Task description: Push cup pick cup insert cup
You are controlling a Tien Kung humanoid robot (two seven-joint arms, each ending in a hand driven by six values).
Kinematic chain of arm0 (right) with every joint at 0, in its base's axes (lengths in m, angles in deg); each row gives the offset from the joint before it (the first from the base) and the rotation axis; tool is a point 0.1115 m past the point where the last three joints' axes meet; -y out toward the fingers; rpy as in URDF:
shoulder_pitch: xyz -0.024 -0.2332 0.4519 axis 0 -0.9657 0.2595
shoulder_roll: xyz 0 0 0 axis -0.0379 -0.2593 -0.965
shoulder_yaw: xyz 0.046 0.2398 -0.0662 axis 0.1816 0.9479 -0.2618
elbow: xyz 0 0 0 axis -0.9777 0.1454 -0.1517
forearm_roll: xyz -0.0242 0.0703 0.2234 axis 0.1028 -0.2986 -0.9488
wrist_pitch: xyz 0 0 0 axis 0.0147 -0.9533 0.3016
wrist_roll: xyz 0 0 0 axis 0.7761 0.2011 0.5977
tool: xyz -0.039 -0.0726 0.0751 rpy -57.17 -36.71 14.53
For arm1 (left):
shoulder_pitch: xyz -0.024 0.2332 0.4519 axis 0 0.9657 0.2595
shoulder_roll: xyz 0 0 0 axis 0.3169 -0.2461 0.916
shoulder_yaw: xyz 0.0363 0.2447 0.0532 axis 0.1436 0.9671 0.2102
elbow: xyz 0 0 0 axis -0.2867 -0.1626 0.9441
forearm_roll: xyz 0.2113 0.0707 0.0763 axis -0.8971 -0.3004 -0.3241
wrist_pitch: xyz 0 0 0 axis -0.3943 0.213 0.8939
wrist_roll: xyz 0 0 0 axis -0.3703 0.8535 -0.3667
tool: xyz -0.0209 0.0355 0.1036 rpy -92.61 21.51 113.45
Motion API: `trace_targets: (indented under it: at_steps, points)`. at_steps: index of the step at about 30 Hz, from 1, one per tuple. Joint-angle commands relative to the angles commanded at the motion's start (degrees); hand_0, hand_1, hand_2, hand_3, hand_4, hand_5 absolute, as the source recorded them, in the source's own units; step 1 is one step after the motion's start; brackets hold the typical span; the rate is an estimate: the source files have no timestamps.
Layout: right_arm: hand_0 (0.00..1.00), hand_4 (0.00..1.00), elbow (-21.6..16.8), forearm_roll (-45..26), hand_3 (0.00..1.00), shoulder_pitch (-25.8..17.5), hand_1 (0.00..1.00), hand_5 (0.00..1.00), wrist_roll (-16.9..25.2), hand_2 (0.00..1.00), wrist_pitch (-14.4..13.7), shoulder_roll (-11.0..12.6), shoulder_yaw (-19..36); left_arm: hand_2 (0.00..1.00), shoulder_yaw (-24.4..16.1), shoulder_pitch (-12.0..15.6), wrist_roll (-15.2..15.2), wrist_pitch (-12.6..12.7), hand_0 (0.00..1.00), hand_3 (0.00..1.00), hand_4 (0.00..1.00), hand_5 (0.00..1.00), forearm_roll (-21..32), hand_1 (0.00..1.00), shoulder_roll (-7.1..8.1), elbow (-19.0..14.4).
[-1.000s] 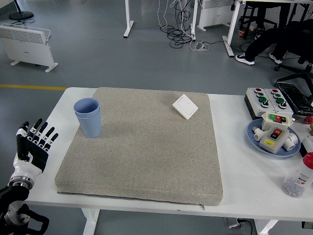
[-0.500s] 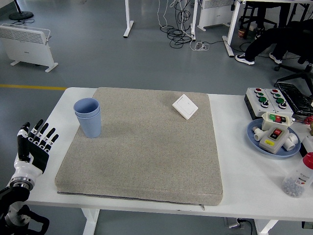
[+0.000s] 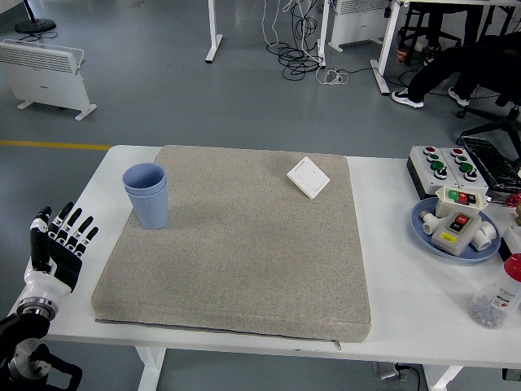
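Observation:
Two blue cups stand nested upright, one inside the other, at the left edge of the grey mat. My left hand hovers at the table's left edge, well below and left of the cups, with its fingers spread and holding nothing. The right hand is out of view.
A white wall switch lies on the mat's far right part. On the table's right side are a button box, a blue plate carrying small switch parts, and a clear bottle with a red cap.
My left hand has stayed almost still. The cups have not moved.

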Motion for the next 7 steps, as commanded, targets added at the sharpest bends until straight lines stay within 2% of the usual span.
trace_targets:
  at_steps: [7]
  points:
    - [0.774,0.13,0.0,0.1,0.568,0.0,0.683,0.48,-0.1,0.68,0.0,0.0,0.0,0.963,0.2,0.0,0.0,0.0,0.881,0.904,0.562,0.998,0.0,0.897,0.0,-0.2]
